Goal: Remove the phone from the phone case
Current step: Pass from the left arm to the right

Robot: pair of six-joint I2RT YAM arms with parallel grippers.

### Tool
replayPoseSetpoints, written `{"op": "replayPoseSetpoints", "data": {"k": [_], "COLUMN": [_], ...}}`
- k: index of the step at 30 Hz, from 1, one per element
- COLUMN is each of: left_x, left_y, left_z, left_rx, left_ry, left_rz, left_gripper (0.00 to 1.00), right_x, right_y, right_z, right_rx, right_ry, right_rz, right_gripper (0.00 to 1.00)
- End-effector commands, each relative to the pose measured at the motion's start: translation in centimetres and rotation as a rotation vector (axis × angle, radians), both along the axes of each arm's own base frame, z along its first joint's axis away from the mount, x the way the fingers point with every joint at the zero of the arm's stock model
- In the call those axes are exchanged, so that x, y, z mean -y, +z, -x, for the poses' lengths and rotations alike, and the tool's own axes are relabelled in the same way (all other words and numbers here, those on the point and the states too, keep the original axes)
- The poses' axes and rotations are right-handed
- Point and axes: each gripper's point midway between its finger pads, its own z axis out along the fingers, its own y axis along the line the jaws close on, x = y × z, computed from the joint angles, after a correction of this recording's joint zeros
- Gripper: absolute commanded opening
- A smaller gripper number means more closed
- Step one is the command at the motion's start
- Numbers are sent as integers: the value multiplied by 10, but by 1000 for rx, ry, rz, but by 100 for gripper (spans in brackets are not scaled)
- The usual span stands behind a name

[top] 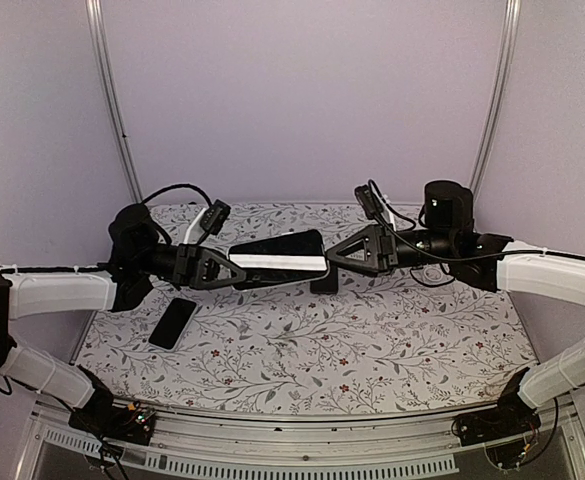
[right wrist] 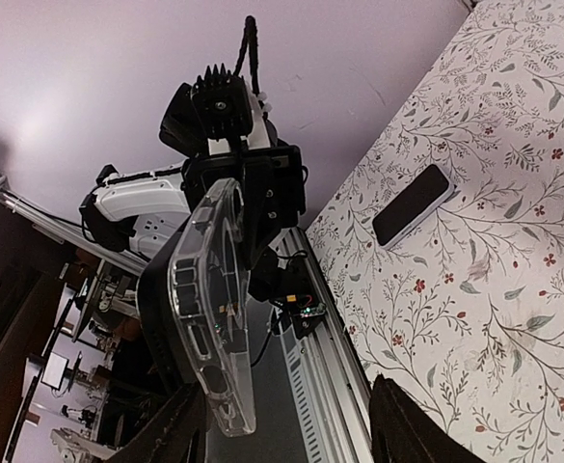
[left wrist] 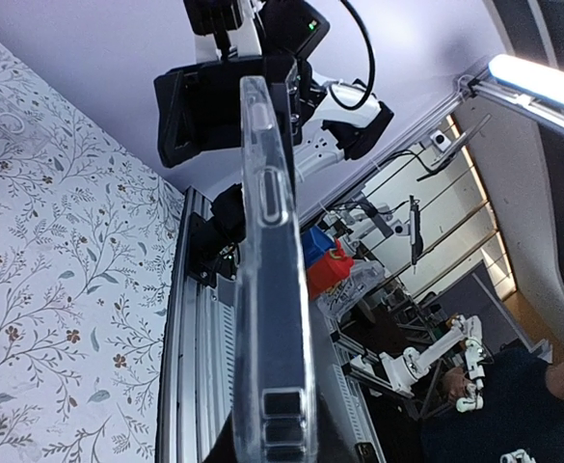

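Observation:
The clear phone case [top: 282,264] with a black phone [top: 280,246] in it hangs in the air between my two arms, above the table's middle. My left gripper [top: 230,268] is shut on its left end. In the left wrist view the case [left wrist: 267,289] runs edge-on away from my left gripper [left wrist: 282,439]. My right gripper [top: 334,260] is at the case's right end. In the right wrist view my right gripper [right wrist: 291,429] has its fingers wide apart. The case end [right wrist: 209,299] sits by the left finger [right wrist: 171,434], with the phone [right wrist: 151,309] behind it.
A second black phone [top: 172,322] lies flat on the floral table cover [top: 372,340] at the left, also in the right wrist view [right wrist: 414,204]. The metal rail [top: 302,440] runs along the table's near edge. Purple walls enclose the back and sides.

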Motion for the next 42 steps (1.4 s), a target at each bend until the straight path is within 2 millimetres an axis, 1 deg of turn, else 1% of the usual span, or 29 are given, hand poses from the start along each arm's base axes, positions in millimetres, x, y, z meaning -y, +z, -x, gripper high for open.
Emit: {"op": "replayPoseSetpoints", "data": {"k": [1, 6, 11, 14, 19, 24, 29, 37, 40, 42], "left_x": [-6, -5, -1, 1, 7, 14, 21, 23, 21, 19], "left_y": [24, 26, 27, 23, 14, 7, 1, -15, -22, -24], "left_z": [16, 20, 23, 19, 7, -7, -21, -45, -54, -57], "left_rx": [125, 137, 139, 118, 66, 18, -35, -135, -173, -189], "left_ry": [-43, -56, -74, -69, -39, -9, 12, 78, 105, 117], "left_rz": [76, 83, 86, 76, 50, 22, -13, -79, -101, -111], "left_gripper": [0, 0, 0, 0, 0, 0, 0, 0, 0, 5], "right_x": [-3, -4, -11, -15, -24, -30, -36, -41, -40, -39], "right_y": [-9, -10, -9, -7, -1, 2, 5, -11, -16, -19], "right_z": [-1, -4, -3, -2, 1, 1, -3, -12, -16, -18], "right_rx": [-16, -19, -9, -8, -10, -42, -91, -190, -221, -246], "right_ry": [-6, -10, 4, 14, 42, 62, 64, 42, 37, 37], "right_rz": [18, 30, 32, 29, 0, -44, -75, -67, -76, -88], "right_gripper": [59, 59, 58, 58, 58, 53, 47, 32, 24, 19]}}
